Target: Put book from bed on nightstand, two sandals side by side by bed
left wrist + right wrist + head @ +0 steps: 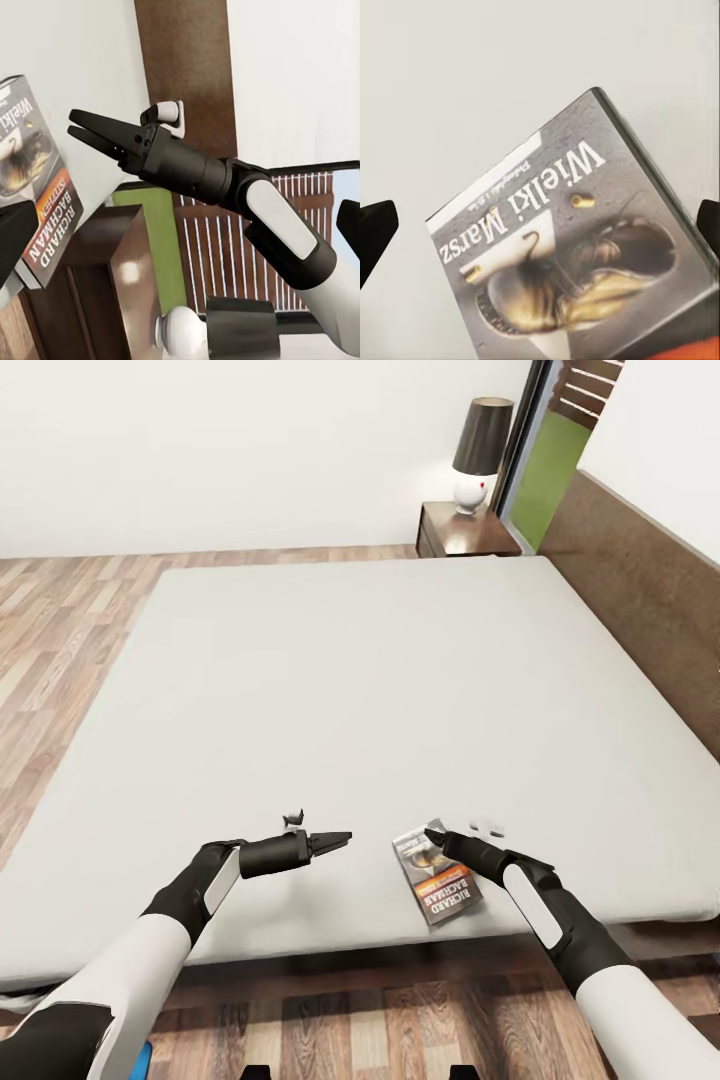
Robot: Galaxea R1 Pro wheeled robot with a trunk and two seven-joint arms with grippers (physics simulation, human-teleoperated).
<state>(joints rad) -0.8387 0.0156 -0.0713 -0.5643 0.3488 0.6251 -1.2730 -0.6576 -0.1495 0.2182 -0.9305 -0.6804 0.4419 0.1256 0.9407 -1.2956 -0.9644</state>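
Note:
The book (440,880) lies flat on the bed's pale mattress (350,680), close to its front edge, dark grey cover and orange band up. My right gripper (431,831) hovers open just over the book's far end. In the right wrist view the cover (577,247) sits between the spread fingertips (375,232). My left gripper (343,841) is open and empty a little to the left of the book, pointing toward it. The left wrist view looks across at the book (37,202) and the right gripper (84,127). A bright blue sliver (141,1057) shows on the floor under my left arm; I cannot tell whether it is a sandal.
A dark reddish-brown nightstand (465,532) with a black-shaded lamp (481,452) stands at the bed's far right corner by the window. The brown headboard (640,600) runs along the right side. Wood-plank floor (60,640) lies to the left of and in front of the bed.

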